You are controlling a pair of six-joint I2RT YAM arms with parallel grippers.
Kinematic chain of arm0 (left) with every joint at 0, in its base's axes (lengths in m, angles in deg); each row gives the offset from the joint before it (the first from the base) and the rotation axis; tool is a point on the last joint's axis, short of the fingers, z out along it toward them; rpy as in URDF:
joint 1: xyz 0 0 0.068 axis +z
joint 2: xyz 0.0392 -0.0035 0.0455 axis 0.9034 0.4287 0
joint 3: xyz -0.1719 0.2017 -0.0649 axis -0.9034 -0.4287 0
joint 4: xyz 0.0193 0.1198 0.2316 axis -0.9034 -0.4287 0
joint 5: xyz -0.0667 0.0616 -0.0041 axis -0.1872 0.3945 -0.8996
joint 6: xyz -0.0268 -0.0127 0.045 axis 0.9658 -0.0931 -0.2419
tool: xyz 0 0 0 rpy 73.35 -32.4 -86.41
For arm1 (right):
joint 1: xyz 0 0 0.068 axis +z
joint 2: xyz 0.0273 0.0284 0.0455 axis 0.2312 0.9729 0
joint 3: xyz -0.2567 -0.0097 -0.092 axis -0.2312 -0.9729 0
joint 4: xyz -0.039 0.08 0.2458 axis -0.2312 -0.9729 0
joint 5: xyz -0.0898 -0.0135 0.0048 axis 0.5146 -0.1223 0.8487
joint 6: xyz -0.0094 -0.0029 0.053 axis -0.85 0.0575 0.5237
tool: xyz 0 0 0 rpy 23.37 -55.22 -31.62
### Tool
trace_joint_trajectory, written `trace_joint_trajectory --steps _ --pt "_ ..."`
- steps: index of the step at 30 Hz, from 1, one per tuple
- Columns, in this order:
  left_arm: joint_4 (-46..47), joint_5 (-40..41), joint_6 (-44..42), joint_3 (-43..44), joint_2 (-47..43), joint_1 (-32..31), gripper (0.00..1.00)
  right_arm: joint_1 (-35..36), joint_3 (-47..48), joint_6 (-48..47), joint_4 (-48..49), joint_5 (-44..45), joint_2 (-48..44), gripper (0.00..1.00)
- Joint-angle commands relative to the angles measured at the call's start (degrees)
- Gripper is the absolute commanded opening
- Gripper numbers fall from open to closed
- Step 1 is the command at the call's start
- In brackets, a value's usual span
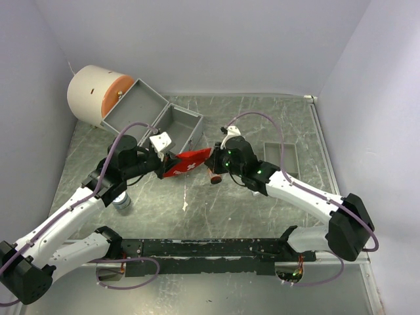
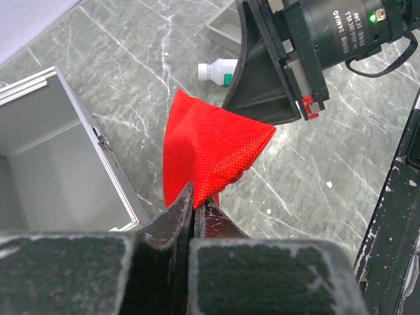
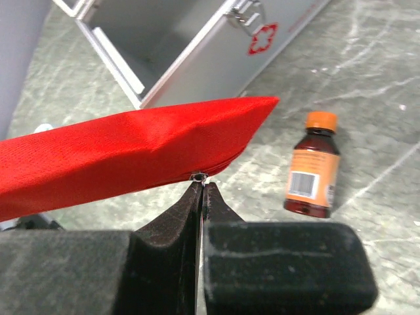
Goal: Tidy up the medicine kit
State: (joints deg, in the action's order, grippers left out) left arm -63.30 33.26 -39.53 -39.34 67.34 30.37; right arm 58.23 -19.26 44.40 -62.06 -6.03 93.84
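Holding the red pouch (image 1: 187, 163) up off the desk (image 1: 197, 210), about mid-scene, stretched left to right between the two arms, with its white cross showing from above. Gripping its left end with the left fingers (image 2: 194, 197), pressed together on the fabric edge with no gap between them. Gripping its right end with the right fingers (image 3: 200, 185), closed tight on the small metal zip pull (image 3: 198, 176) at the seam. Roughly level along its length in the right wrist view.

Just far-left of the pouch, on the desk: the grey metal case (image 1: 151, 115), lid thrown open, both halves facing up, with a red cross printed on the front wall beside a latch.

On the desk just near of the pouch's right end: an amber bottle (image 3: 314, 167) with an orange cap. Past the right fingers in the left wrist view: a white bottle (image 2: 218, 71) with a white cap, lying on its side. Under the left forearm: a small pale-capped bottle (image 1: 121, 202).

Further right, well apart from the case: a shallow grey divided tray (image 1: 282, 154). In the far-left corner, right behind the case lid: a big white drum (image 1: 98, 95) with an orange face.
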Motion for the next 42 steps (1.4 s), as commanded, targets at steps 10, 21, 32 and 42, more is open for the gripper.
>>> trace_joint_trajectory --steps 10,21,32,42 --pt "-1.7 -11.9 -2.4 3.3 -1.4 -0.2 0.07 -6.6 -4.8 -15.0 10.0 -7.5 0.0 0.0" --pt "-7.0 -17.3 -4.0 6.8 0.0 -0.2 0.07 -13.6 -6.4 -26.8 13.0 -12.5 0.4 0.0" --pt "-6.3 -8.6 -3.2 7.0 1.8 -0.2 0.07 -13.6 -0.6 -35.2 -2.7 -31.0 -12.7 0.6" --pt "-16.2 -21.8 -16.6 9.9 3.9 -0.2 0.07 -13.1 5.0 -42.6 -7.0 -48.3 -14.3 0.69"
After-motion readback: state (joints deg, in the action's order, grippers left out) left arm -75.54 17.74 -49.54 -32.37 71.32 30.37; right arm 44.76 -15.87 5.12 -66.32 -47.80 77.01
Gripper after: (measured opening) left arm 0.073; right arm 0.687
